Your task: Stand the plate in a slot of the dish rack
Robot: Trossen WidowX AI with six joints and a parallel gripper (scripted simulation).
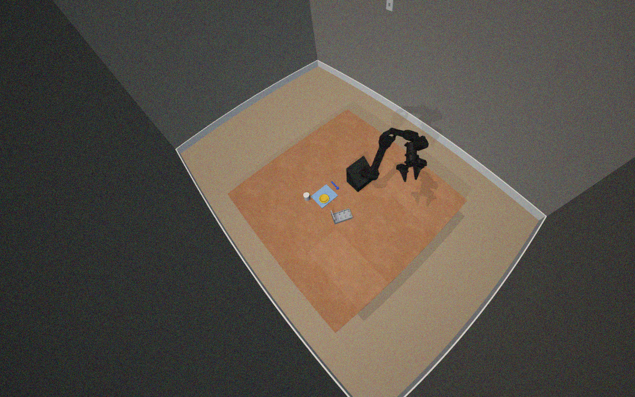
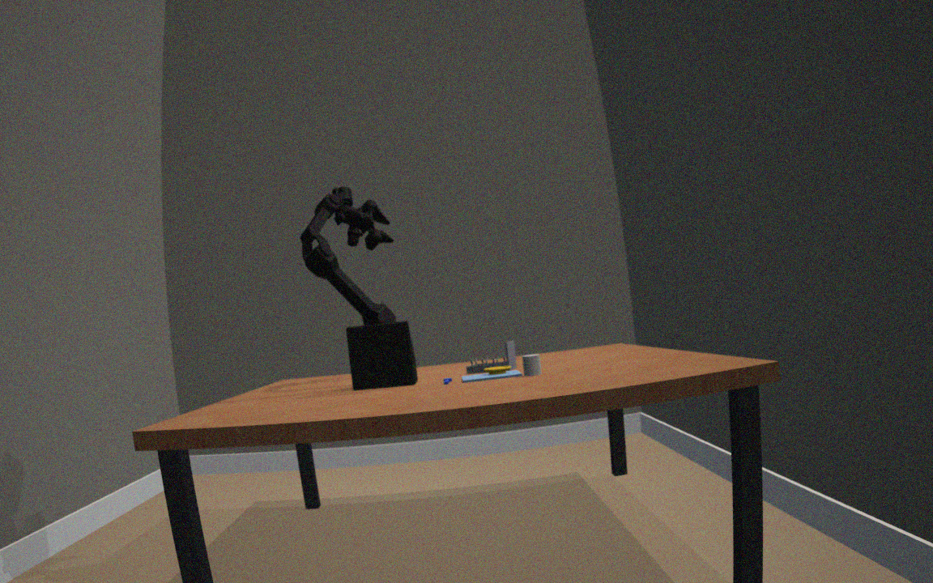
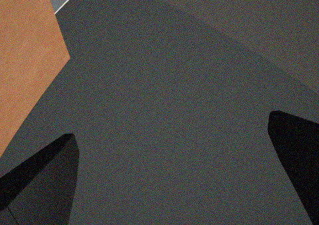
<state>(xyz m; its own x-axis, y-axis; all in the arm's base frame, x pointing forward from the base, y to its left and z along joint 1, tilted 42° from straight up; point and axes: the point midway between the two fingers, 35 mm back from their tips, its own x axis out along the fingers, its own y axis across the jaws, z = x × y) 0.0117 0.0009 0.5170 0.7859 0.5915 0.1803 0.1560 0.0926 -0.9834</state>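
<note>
A yellow plate (image 1: 324, 198) (image 2: 497, 369) lies flat on a light blue mat (image 1: 327, 188) (image 2: 471, 377). A grey dish rack (image 1: 343, 216) (image 2: 479, 369) with short rails and one tall end wall stands beside the mat, farther back in the exterior view. My gripper (image 1: 410, 179) (image 2: 390, 231) (image 3: 175, 133) is open and empty. It hangs high above the table, on the other side of the arm's base from the plate and rack. The wrist view shows only the two fingers, a table corner and walls; the plate and rack are not in it.
A white cup (image 1: 306, 196) (image 2: 531, 364) stands close beside the mat. A small blue object (image 1: 335, 185) (image 2: 447, 380) lies at the mat's other side, between it and the arm's black base (image 1: 359, 173) (image 2: 382, 355). All stand on the brown table (image 1: 359, 256) (image 2: 636, 369).
</note>
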